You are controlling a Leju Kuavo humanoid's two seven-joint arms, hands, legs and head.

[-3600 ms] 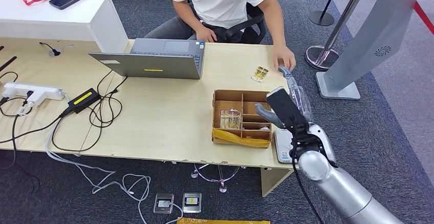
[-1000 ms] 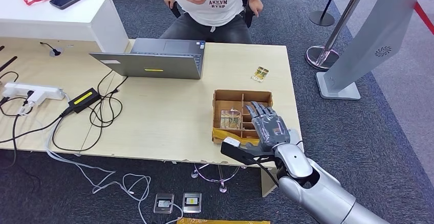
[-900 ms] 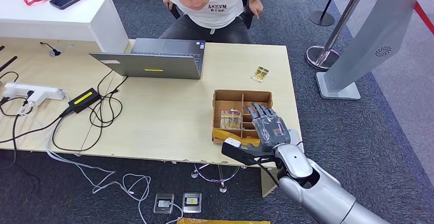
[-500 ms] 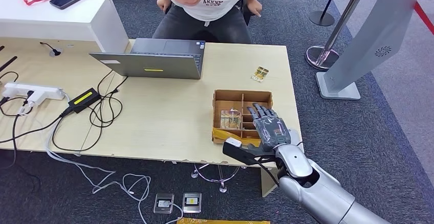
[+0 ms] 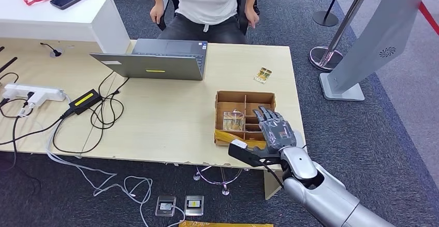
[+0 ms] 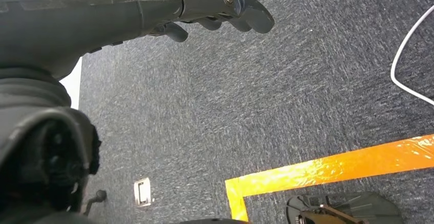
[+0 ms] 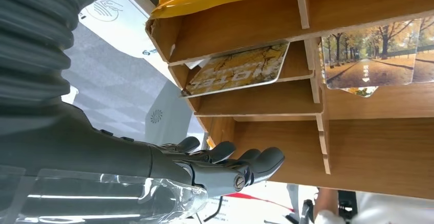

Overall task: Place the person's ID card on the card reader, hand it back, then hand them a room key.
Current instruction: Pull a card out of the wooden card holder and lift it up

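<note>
Hovering over the right end of the wooden divider box [image 5: 243, 117], our right hand [image 5: 274, 133] has its fingers [image 7: 256, 160] stretched out and apart, thumb off to the side, with nothing in it. The box sits near the front right corner of the desk [image 5: 171, 118]. From the right wrist we see room key cards lying in its compartments: one with yellow lettering [image 7: 238, 69] in a narrow slot and one with an autumn-tree picture [image 7: 371, 55] in the next section. Another small card [image 5: 263, 74] lies on the desk near the far right corner, well apart from the box; whether it is the ID card we cannot tell. A white card reader [image 7: 110, 12] shows just beside the box at the desk's right edge. Our left hand [image 6: 204, 9] hangs over grey carpet [image 6: 286, 91], fingers stretched out, gripping nothing. A person [image 5: 217, 1] sits at the far edge behind a laptop [image 5: 155, 61].
</note>
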